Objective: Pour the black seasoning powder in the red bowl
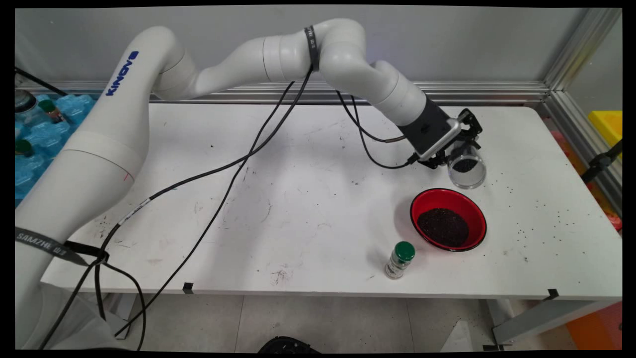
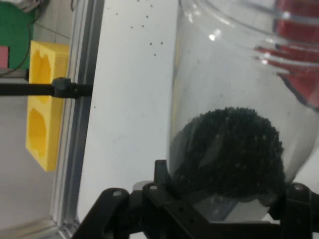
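Nearest the camera, a green-capped jar [image 1: 399, 259] stands just beside the red bowl [image 1: 448, 219] of dark grains. Beyond the bowl, my claw [image 1: 459, 149] grips a clear cup [image 1: 466, 170], tilted, dark grains [image 2: 229, 149] heaped inside, above the white table [image 1: 298, 199].

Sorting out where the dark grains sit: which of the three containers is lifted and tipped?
The clear cup, held in the claw, tilted above the table. The red bowl and the green-capped bottle stand on the table.
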Controlling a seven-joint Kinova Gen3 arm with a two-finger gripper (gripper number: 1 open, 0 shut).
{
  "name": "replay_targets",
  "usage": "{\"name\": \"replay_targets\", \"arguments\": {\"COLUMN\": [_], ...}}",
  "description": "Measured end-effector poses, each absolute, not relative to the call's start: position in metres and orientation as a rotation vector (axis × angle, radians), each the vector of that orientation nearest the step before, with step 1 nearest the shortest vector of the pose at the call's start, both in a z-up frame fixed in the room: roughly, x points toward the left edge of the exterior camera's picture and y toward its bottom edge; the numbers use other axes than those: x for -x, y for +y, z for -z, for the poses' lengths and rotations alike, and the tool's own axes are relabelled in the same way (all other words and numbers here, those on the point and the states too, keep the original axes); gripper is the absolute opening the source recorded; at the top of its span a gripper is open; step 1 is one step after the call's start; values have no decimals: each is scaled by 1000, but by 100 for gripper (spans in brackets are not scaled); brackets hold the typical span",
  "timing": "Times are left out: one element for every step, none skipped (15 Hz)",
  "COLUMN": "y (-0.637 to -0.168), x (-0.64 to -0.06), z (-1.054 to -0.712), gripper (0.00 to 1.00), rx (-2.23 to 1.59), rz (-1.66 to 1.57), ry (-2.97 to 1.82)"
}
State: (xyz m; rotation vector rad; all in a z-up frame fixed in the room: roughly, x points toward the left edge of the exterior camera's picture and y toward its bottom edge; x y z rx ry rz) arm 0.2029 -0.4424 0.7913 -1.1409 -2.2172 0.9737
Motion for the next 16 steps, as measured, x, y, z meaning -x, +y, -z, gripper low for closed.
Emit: {"name": "replay_targets", "arguments": {"y": [-441, -440, -439, -438, -438, -437, -436, -436, -435, -434, -433, -432, -431, -431, -430, -429], "x": [-202, -201, -200, -199, -198, -198, -197, -197, -196, -195, -195, -194, -193, -193, -192, -192], "z": [-790, -788, -787, -786, -785, -784, -784, -783, -783, -782, -782, -782, -782, -782, -782, -782], "gripper": [0, 0, 0, 0, 0, 0, 0, 0, 0, 0, 0, 0, 0, 0, 0, 0], "rx": [1175, 1213, 1249, 1279, 1299, 1327, 1348, 1375, 1395, 1422, 1454, 1484, 1508, 1523, 1545, 1559], "rz": [-993, -1015, -1037, -1056, -1069, -1087, -1100, -1117, -1129, -1147, -1168, -1189, -1207, -1218, -1235, -1246], "ry": [-2210, -2201, -2193, -2186, -2181, -2173, -2167, -2159, -2152, -2143, -2130, -2118, -2107, -2099, -2088, -2080]}}
